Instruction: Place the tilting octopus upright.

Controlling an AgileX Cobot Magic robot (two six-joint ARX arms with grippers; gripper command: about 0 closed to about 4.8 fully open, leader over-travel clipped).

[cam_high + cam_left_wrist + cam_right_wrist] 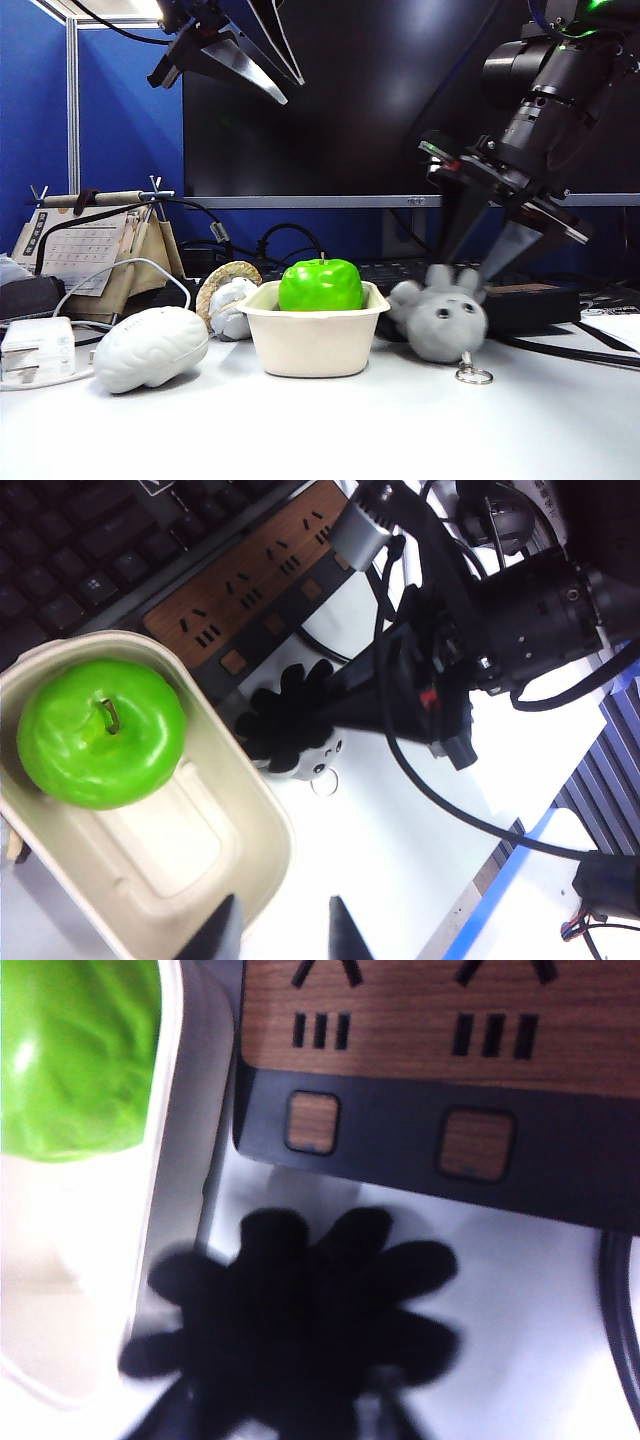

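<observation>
The light-grey octopus (446, 318) lies on the table right of the bowl, tipped over with its stubby tentacles pointing up and its keyring (473, 375) on the table in front. My right gripper (468, 268) reaches down from the upper right, its two fingers partly open on either side of the tentacles. In the right wrist view the octopus (310, 1310) is a dark splayed shape between the fingers of the right gripper (275, 1420). The left wrist view shows the octopus (305, 763) under the right arm. My left gripper (265, 75) hangs open and empty, high at the upper left, seen also as the left gripper (282, 935) above the bowl's corner.
A cream bowl (312, 340) holds a green apple (320, 285). A white brain-shaped toy (150, 347) and a small whitish figure with a tan ring (228, 297) lie left of it. A wood-faced power strip (250, 590), a keyboard (70, 550) and cables sit behind.
</observation>
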